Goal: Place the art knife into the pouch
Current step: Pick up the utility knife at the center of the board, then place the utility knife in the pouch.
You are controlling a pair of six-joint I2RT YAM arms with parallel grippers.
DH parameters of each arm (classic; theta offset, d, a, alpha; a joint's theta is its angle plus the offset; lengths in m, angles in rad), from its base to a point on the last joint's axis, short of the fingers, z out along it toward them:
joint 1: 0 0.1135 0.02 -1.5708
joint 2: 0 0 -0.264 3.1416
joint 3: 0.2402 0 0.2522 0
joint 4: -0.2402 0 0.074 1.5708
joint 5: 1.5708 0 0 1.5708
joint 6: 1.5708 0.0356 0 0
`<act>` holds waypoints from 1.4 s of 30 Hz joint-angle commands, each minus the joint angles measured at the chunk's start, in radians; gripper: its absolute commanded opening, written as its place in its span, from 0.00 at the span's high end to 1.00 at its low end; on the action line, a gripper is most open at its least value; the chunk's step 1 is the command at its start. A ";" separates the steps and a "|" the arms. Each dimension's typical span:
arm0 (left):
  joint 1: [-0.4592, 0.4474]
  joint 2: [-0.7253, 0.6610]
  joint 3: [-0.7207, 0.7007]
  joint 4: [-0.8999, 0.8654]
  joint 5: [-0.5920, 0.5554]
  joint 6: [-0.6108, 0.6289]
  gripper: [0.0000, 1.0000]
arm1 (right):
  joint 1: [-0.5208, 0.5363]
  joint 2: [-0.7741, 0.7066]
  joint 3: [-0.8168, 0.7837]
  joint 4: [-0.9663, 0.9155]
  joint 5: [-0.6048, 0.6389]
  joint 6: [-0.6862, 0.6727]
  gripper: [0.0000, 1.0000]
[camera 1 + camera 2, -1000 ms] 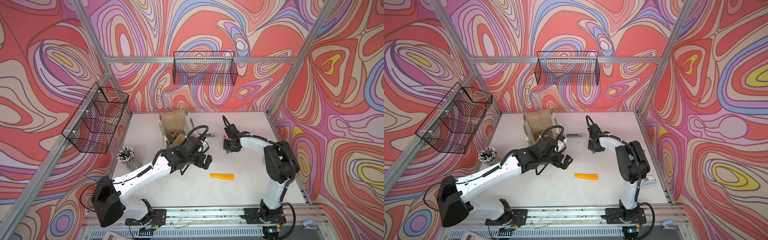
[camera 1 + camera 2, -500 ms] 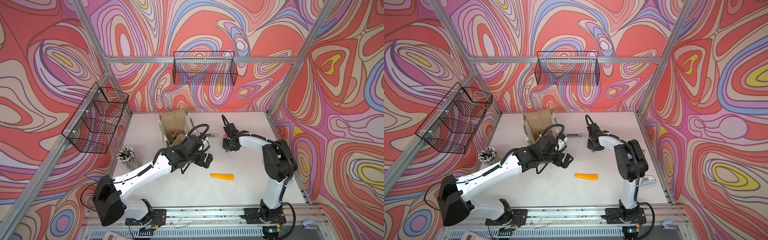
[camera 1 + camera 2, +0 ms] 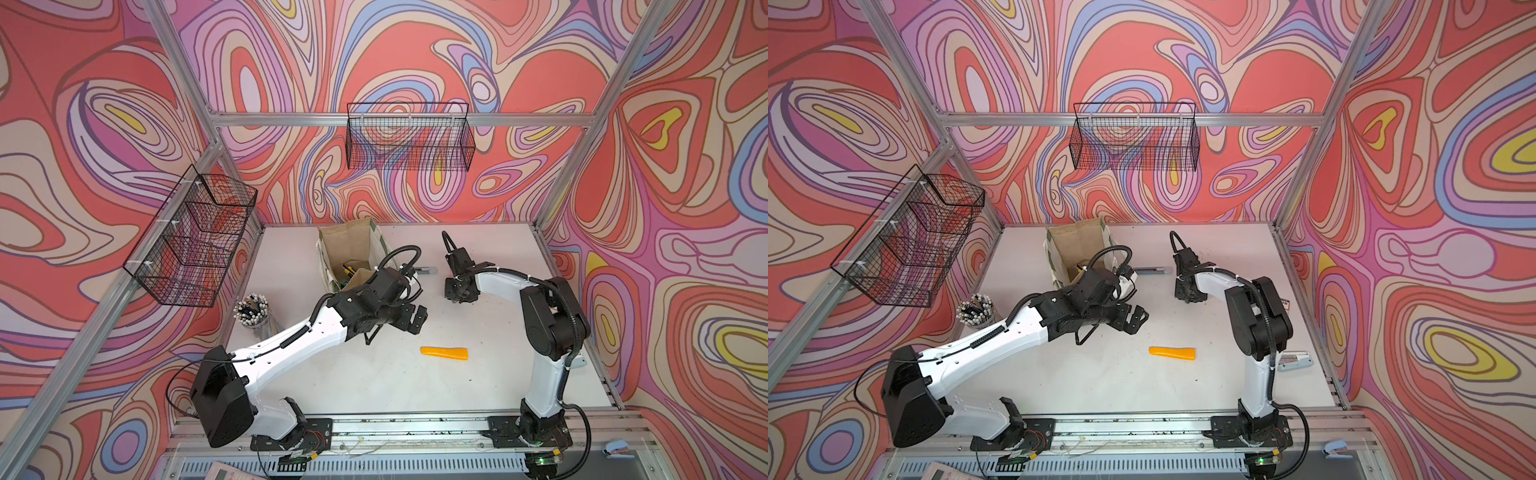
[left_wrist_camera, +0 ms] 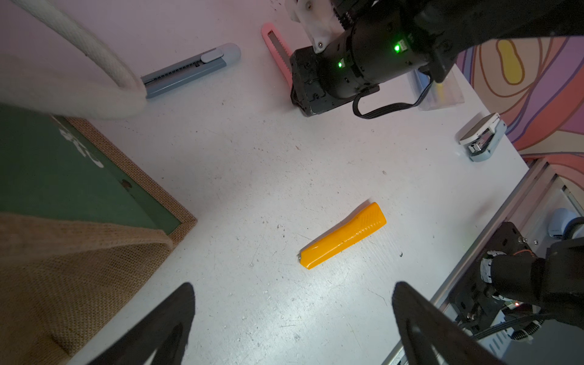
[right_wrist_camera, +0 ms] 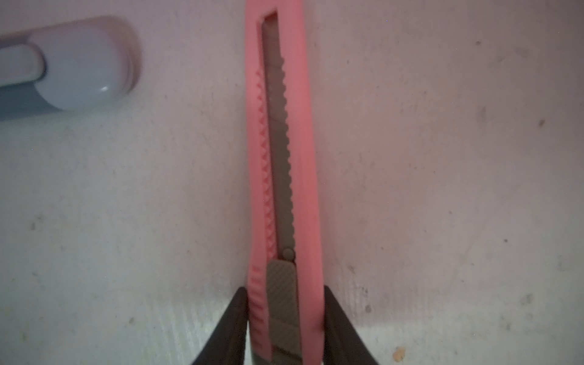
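A pink art knife (image 5: 303,158) lies flat on the white table, its slider facing up. My right gripper (image 5: 284,290) is low over it and open, one finger (image 5: 227,328) close along each side of the handle. In both top views the right gripper (image 3: 459,297) (image 3: 1190,297) hides this knife. The pouch (image 3: 347,249) (image 3: 1077,245) stands open at the back, its green panel (image 4: 63,177) in the left wrist view. My left gripper (image 3: 415,318) (image 4: 292,290) hovers wide open and empty beside the pouch.
An orange knife (image 3: 444,353) (image 4: 343,235) lies mid-table. A blue-grey knife (image 3: 428,270) (image 4: 189,69) lies between the pouch and the right gripper. A pen cup (image 3: 253,309) stands at left and a stapler (image 4: 482,137) at the right edge. Wire baskets (image 3: 409,137) (image 3: 191,241) hang on the walls.
The left gripper has drifted slightly to the right beside the pouch. The right gripper stays low at the same spot by the blue-grey knife.
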 commanded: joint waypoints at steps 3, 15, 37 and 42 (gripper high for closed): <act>0.004 0.023 0.041 -0.024 0.009 0.008 0.00 | -0.003 0.067 -0.004 -0.051 0.005 -0.005 0.66; 0.006 0.037 0.060 -0.032 -0.007 0.020 0.00 | -0.003 -0.026 -0.008 -0.030 -0.008 0.014 0.94; 0.112 -0.315 -0.007 -0.110 -0.152 -0.030 0.00 | 0.305 -0.292 0.487 -0.071 -0.129 -0.055 1.00; 0.196 -0.422 -0.002 -0.176 -0.164 -0.044 0.00 | 0.413 -0.169 0.638 -0.086 -0.197 -0.037 1.00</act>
